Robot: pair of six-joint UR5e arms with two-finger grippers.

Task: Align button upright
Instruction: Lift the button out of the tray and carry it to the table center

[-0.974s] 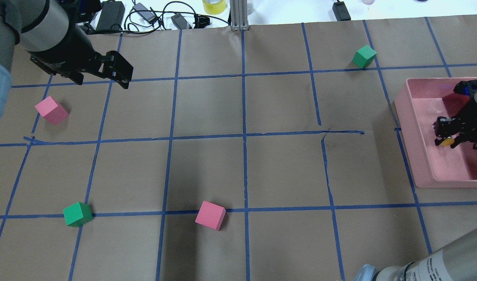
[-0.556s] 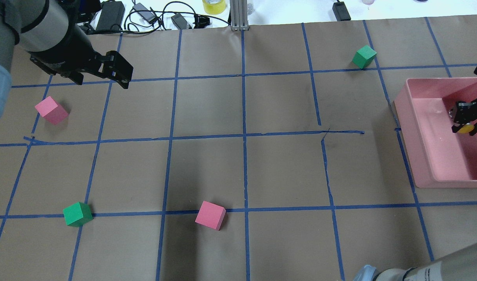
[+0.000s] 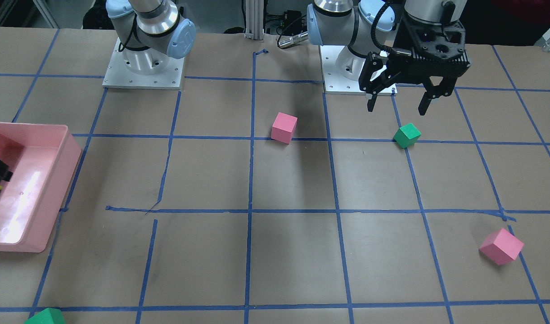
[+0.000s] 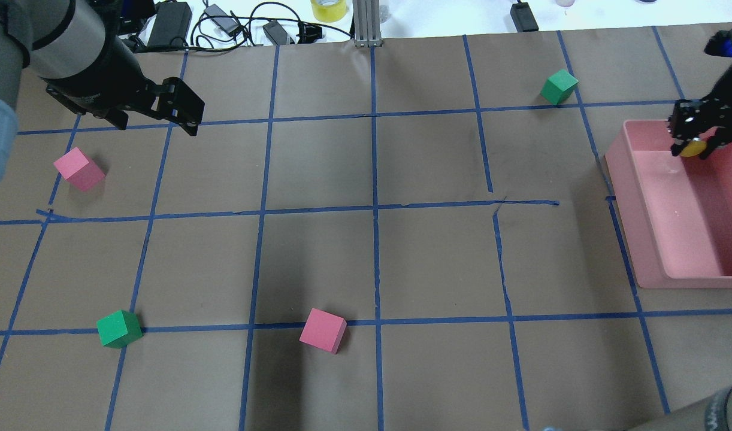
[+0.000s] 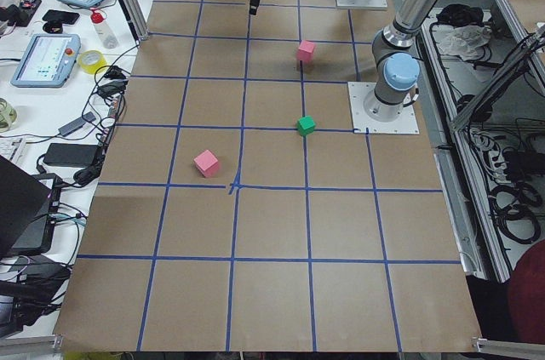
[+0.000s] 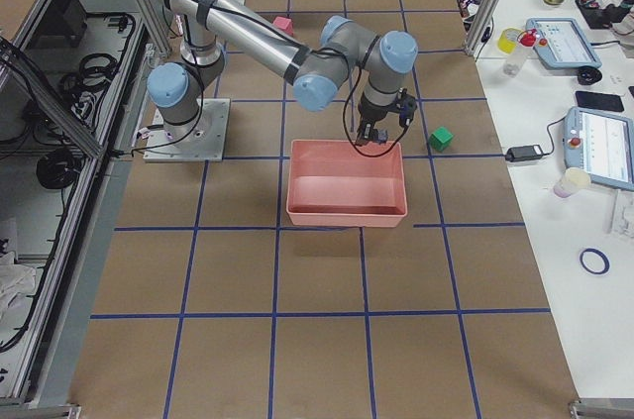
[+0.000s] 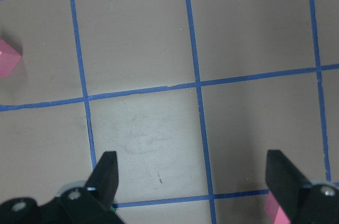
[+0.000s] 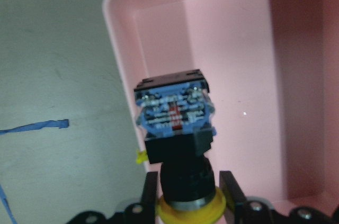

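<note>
Front-facing view: the left pincer (image 3: pixel 396 109) hangs above the desk (image 3: pixel 212 261) in front of its arm's base. Its fingers are spread wide and hold nothing. A green cube (image 3: pixel 407 135) sits just beside it on a blue tape line. A pink cube (image 3: pixel 284 128) lies near the middle, and a second pink cube (image 3: pixel 501 246) sits cocked at an angle on the robot's left side. The pink bin (image 3: pixel 54 180) stands at the other end of the desk.

Overhead view: the right pincer (image 4: pixel 695 139) is over the bin's far corner, the one nearer the desk's middle. It pinches the button (image 4: pixel 691 148), of which only the yellow cap shows below the black fingers. A far green cube (image 4: pixel 559 86) lies beyond the bin, well apart from it.

Left side view: the left arm reaches far along the desk, and its pincer is too small to judge.

Right side view: the right pincer points down over the bin's far rim.

Left wrist view: two black fingers (image 7: pixel 106 173) stand wide apart, with only brown paper and blue tape between them.

Right wrist view: the fingers (image 8: pixel 228 184) clamp the button's black neck just beyond the yellow cap. The cap is nearest the camera and the blue-faced block is at the far end. The button is held over the bin's corner, apart from its wall and floor.
</note>
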